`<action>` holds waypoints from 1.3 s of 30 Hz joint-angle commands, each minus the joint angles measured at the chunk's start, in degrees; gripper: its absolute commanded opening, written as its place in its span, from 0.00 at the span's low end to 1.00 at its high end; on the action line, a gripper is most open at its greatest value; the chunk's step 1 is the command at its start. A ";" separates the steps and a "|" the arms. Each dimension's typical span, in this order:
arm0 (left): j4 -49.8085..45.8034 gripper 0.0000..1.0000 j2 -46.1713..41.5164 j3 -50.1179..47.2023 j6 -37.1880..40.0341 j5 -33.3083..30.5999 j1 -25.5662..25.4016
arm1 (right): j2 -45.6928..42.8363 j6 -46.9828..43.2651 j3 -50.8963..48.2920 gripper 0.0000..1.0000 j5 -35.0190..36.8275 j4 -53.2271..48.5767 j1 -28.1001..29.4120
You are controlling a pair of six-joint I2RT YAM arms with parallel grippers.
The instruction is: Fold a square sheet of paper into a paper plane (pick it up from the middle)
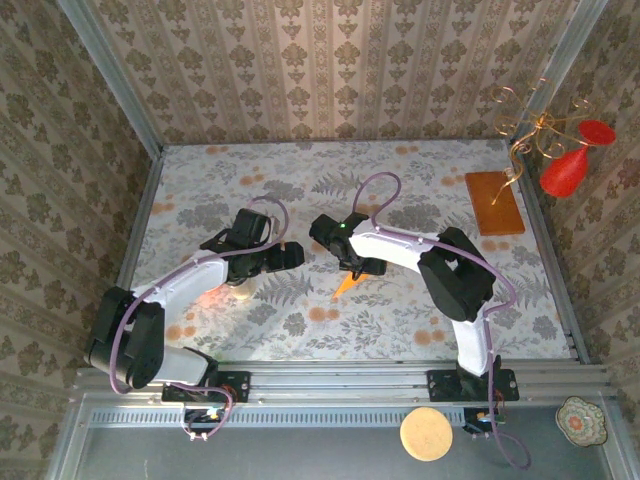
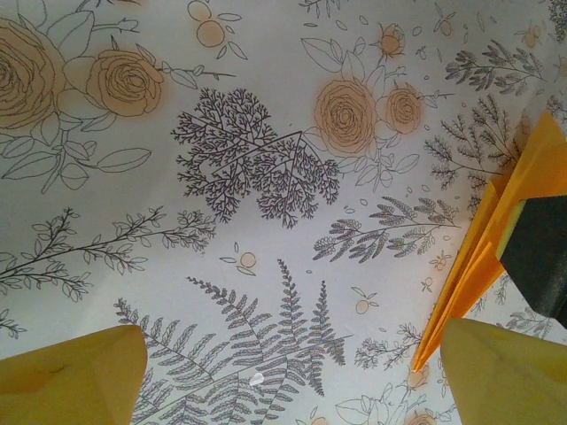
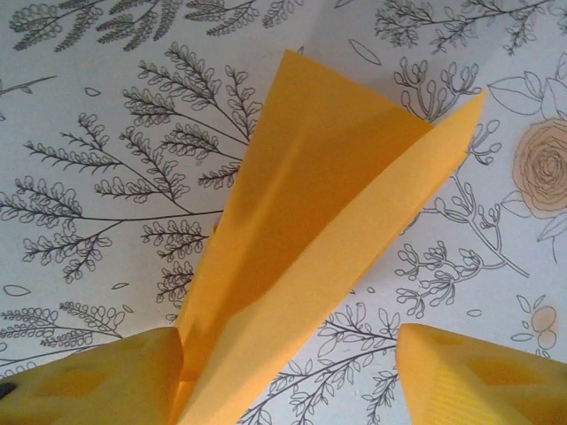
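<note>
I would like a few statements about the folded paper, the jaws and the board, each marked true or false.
1. The paper plane lies between the right jaws. True.
2. The left jaws grip the paper. False: they stand open over the tablecloth, with the plane off to one side.
3. The brown board lies under the plane. False: it lies apart, near the far right edge of the tablecloth.
4. The paper is folded to a point. True.
</note>
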 commanded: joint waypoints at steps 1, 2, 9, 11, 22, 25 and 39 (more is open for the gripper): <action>-0.14 0.88 -1.29 0.99 1.63 0.79 0.45 | -3.32 3.52 -1.31 0.63 2.81 -1.99 -0.24; -0.14 0.88 -1.13 1.10 1.61 0.79 0.41 | -3.75 3.70 -1.67 0.61 2.82 -1.73 -0.21; -0.18 0.88 -0.33 1.66 1.64 0.97 0.45 | -3.80 4.22 -2.17 0.51 3.10 -1.98 -0.31; -0.32 0.88 -0.18 1.74 1.59 1.05 0.45 | -3.91 4.46 -2.46 0.47 3.05 -1.94 -0.40; -0.31 0.88 0.38 2.42 1.46 1.32 0.45 | -4.74 4.65 -4.08 0.15 2.60 -0.53 -1.15; -0.49 0.88 0.60 2.84 1.34 1.38 0.44 | -6.01 3.74 -3.91 0.07 3.99 -0.53 -1.30; 0.65 0.88 0.11 5.25 -0.51 1.41 3.69 | -18.90 -25.96 -9.97 0.00 -22.83 26.91 -4.66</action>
